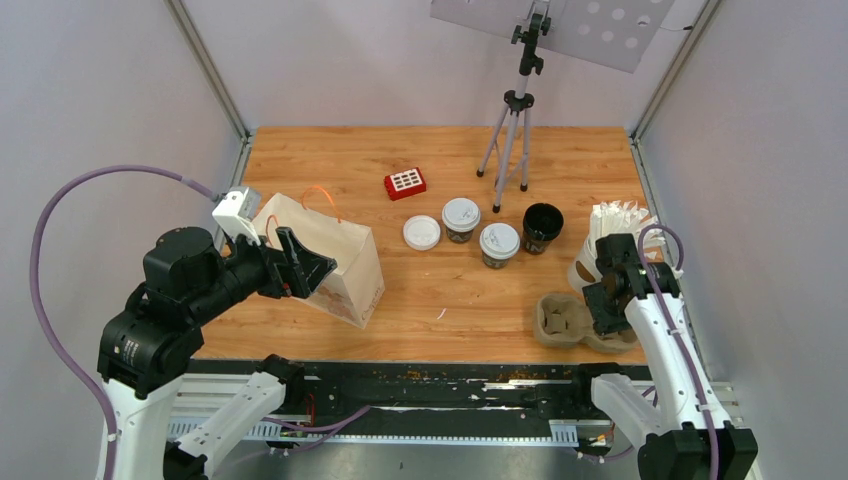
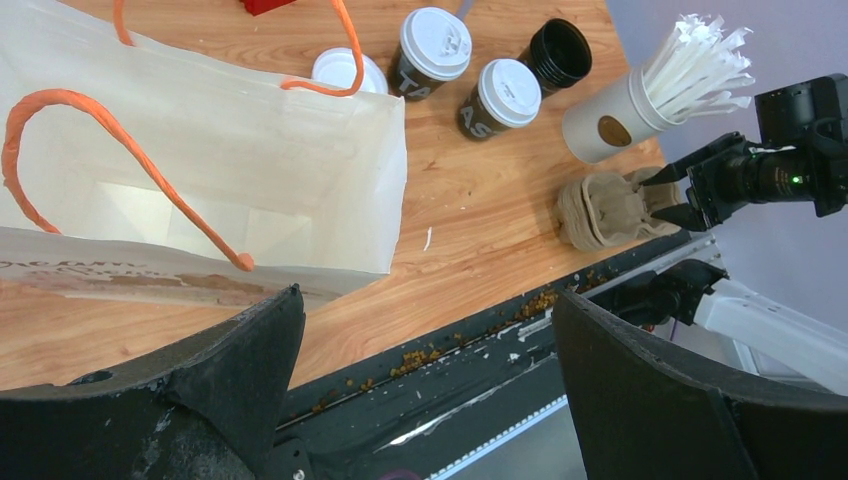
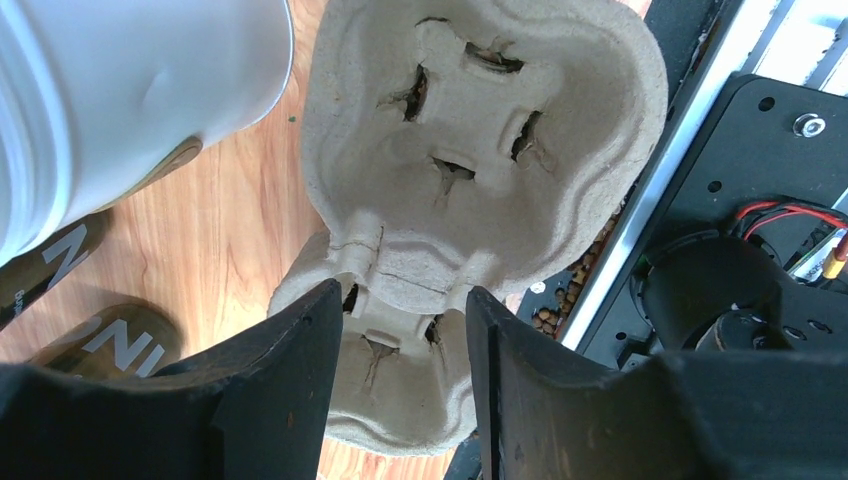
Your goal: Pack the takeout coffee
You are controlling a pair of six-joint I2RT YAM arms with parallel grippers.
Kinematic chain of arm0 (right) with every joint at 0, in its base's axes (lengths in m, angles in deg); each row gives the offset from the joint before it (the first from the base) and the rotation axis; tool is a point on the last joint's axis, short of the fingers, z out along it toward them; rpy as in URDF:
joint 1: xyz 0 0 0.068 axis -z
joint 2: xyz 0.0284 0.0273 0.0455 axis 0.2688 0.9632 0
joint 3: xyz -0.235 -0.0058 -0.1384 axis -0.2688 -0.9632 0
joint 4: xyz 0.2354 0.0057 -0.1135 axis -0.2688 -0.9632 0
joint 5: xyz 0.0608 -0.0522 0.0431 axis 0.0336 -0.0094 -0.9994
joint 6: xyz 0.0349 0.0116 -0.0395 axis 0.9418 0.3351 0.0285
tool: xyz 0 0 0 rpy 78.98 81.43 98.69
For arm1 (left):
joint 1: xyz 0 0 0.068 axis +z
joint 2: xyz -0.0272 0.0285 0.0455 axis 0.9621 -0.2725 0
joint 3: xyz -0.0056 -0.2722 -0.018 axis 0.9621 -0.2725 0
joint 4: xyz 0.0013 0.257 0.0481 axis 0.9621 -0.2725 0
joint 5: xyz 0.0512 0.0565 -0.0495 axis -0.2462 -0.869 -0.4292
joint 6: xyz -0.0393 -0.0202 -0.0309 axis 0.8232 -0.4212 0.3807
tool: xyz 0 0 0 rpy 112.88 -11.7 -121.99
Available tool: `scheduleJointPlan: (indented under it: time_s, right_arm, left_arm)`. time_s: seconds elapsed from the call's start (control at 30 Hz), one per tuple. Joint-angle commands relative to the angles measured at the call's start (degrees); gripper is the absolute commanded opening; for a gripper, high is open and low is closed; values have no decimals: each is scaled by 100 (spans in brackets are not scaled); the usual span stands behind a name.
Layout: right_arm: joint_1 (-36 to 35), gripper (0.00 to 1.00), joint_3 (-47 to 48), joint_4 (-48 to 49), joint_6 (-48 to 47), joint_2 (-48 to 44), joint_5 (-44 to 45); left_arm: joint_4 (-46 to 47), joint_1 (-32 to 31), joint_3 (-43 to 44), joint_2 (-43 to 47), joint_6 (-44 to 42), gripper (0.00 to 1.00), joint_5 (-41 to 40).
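Left hand [image 2: 425,305] is wide open, holding nothing, just above the open paper bag [image 1: 340,265]. Right hand [image 3: 403,290] is half closed above the cup tray [image 3: 480,130]; can't tell if it grips. White cup [image 2: 610,125] of straws [image 2: 700,60] is beside the tray. Mid-worktop [image 1: 440,290]: two lidded coffee cups [image 1: 461,218] [image 1: 499,243], unlidded black cup [image 1: 542,226], loose lid [image 1: 421,232]. Red box [image 1: 405,183] and tripod [image 1: 512,130] stand behind.

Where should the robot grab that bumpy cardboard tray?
Pinch the tray by the narrow bridge between its two wells, straight from above. It lies flat, wells up, and its outer rim looks too wide; the right tool hangs over that bridge.
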Motion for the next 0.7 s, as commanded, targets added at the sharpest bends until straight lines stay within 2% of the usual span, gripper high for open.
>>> scheduleJointPlan:
  time_s: [0.0, 0.2, 0.67]
  right_arm:
    - [72, 49, -129, 146, 37, -42, -171]
    - [120, 49, -329, 267, 162, 59, -269]
    - [189, 45, -131, 300, 49, 124, -166]
  left_arm:
    - [126, -31, 88, -9, -100, 100, 46]
    - [36, -31, 158, -10, -165, 100, 27]
    - [49, -31, 74, 36, -114, 100, -34]
